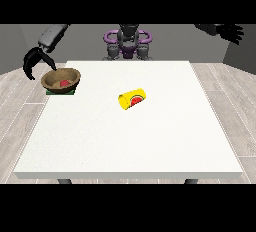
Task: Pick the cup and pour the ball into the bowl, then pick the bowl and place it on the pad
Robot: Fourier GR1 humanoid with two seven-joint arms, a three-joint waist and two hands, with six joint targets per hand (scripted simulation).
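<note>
Bowl (60, 80) sat on the green pad (61, 92), which showed only as an edge beneath it, with the red ball (64, 83) inside. The hand at the view's left (34, 61) hung just up-left of the bowl, apart from it, fingers curled on nothing. Cup (132, 99) lay tipped over well right of the bowl, mouth toward the left; the hand at the view's right (230, 32) was raised far off, fingers spread.
</note>
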